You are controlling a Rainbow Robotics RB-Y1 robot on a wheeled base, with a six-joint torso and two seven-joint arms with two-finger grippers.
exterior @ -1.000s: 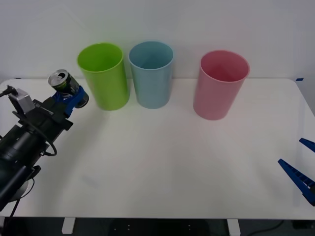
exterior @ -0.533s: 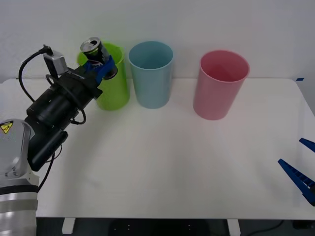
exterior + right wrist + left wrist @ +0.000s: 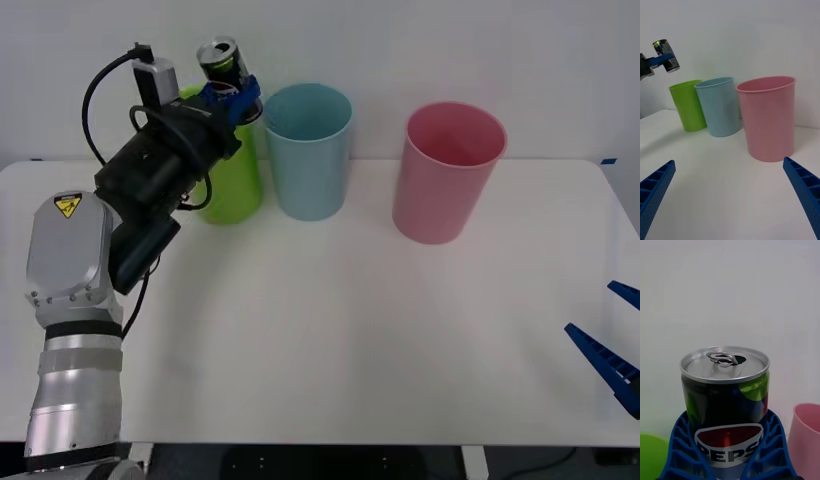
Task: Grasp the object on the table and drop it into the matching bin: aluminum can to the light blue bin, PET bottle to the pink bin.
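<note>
The white worktop [image 3: 330, 330] is seen wide and flat, with rounded corners, before a plain white wall [image 3: 420, 50]. Three tall cup-shaped bins are placed in a row near its far edge: a lime green bin [image 3: 228, 190] at the robot's left, the light blue bin [image 3: 308, 150] just beside it, and the pink bin [image 3: 445, 172] set apart toward the right. All three are standing upright and are tapered downward.

The left arm [image 3: 150, 190] is raised high over the worktop. Its left tool [image 3: 229, 100] is closed on the aluminum can [image 3: 222, 62], which is gripped at its lower half between the blue ribbed fingers [image 3: 677, 450]. The can is held in the air above the lime green bin, near the rim of the light blue bin but not over its opening, and it is touched by nothing else.

The right tool [image 3: 730, 195] is kept well above the right edge of the worktop, with its blue fingers [image 3: 605, 365] spread wide and nothing between them.

The can is small and dark, with a silver top and an open pull tab [image 3: 721, 358]. Green patches and a red, white and blue emblem with the letters PEPSI [image 3: 730, 452] are seen on its side.
</note>
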